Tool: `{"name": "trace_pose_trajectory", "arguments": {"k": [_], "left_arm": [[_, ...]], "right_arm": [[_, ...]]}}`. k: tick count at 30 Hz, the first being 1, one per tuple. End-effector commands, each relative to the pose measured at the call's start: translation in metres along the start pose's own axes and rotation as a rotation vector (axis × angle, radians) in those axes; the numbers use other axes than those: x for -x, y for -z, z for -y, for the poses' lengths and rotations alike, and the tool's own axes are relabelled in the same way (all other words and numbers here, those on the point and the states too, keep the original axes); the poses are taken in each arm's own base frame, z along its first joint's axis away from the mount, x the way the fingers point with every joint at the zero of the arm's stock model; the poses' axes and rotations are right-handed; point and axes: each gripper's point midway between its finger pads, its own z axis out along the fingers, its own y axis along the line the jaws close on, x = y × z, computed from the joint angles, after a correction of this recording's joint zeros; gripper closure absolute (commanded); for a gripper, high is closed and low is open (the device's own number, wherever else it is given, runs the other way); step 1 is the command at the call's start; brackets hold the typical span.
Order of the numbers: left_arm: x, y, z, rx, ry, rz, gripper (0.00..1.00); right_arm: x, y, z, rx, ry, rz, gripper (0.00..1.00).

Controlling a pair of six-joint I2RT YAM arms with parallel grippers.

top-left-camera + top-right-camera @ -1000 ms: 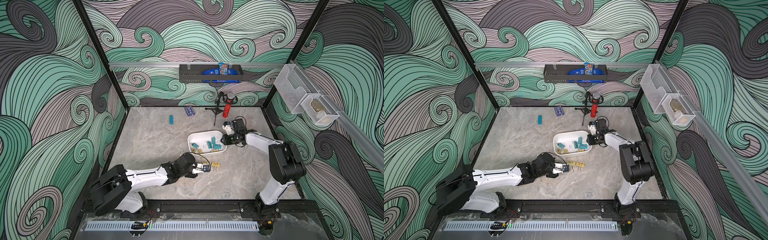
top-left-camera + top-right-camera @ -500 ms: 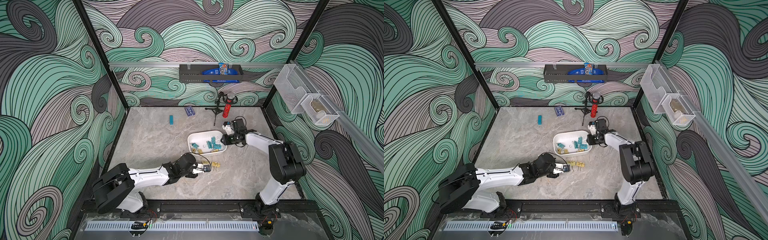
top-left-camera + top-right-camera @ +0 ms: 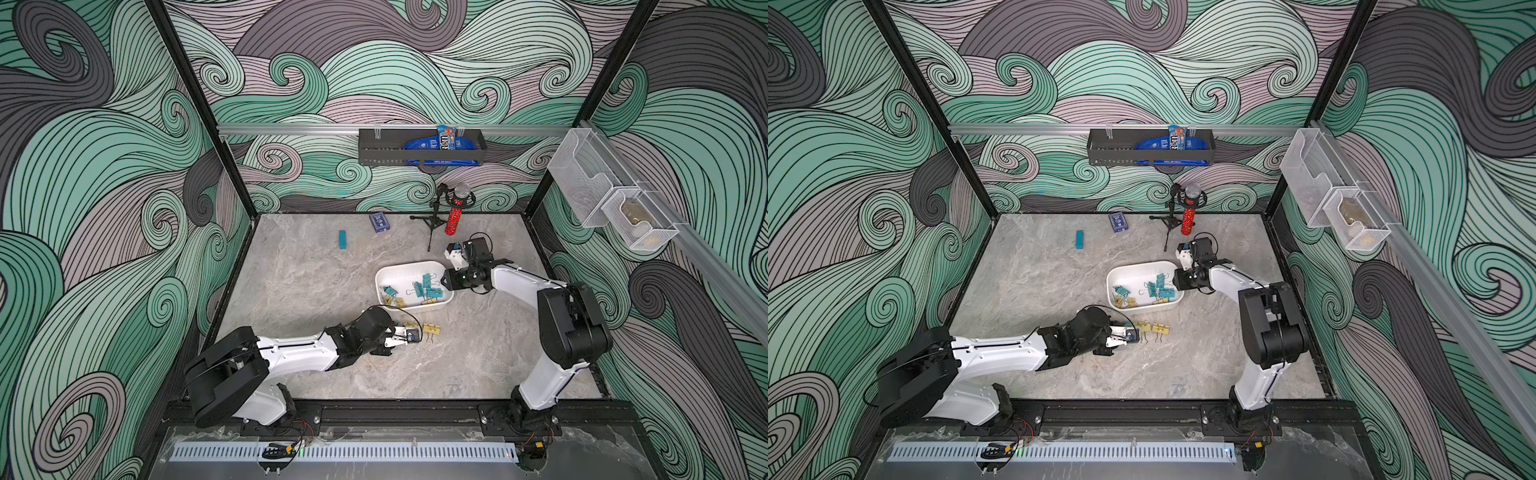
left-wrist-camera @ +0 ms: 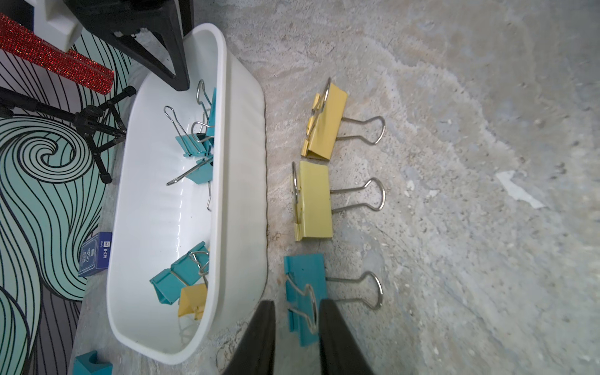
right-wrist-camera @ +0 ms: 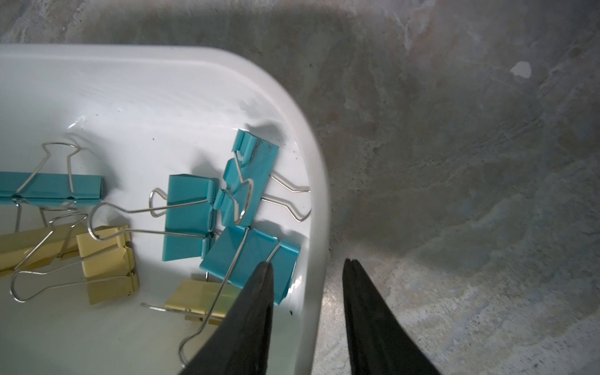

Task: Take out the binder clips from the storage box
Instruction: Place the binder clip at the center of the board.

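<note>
The white storage box sits mid-table with several teal and yellow binder clips inside. In front of it two yellow clips and a teal clip lie in a row on the table. My left gripper is open around the teal clip, with a gap beside one finger. My right gripper straddles the box's right end wall, one finger inside and one outside. Its jaws stand apart, and bare table shows between the rim and the outer finger.
A flat teal block and a blue card deck lie near the back wall. A microphone on a small tripod with a red glitter handle stands behind the box. A black wall tray and clear mesh bins hang above.
The left jaws have parted, letting go of the teal clip, which now rests on the table beside the yellow ones. Both arms have barely moved.
</note>
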Motion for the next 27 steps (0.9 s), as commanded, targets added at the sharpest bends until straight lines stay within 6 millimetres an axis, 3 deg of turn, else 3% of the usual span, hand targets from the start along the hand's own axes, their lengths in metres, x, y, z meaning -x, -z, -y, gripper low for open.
{"name": "trace_pose_trajectory", "arguments": {"k": [1,9,14,19,23,27], "left_arm": [[0.008,0.005,0.002,-0.025,0.011,0.018,0.68],[0.026,0.018,0.005,-0.056,0.032,0.048,0.62],[0.065,0.044,-0.015,-0.044,0.094,0.185,0.55],[0.088,0.059,-0.043,0.050,0.147,0.269,0.52],[0.093,0.046,-0.076,0.100,0.267,0.208,0.43],[0.075,0.009,-0.110,0.107,0.429,0.032,0.41]], "right_arm": [[-0.006,-0.003,-0.001,0.006,0.007,-0.021,0.62],[-0.006,-0.003,-0.002,0.010,0.010,-0.021,0.62],[-0.006,-0.003,-0.001,0.009,0.007,-0.020,0.62],[-0.005,-0.002,-0.003,0.011,0.010,-0.016,0.62],[-0.006,-0.002,-0.002,0.013,0.005,-0.020,0.62],[-0.007,-0.002,-0.005,0.020,0.008,-0.020,0.62]]}}
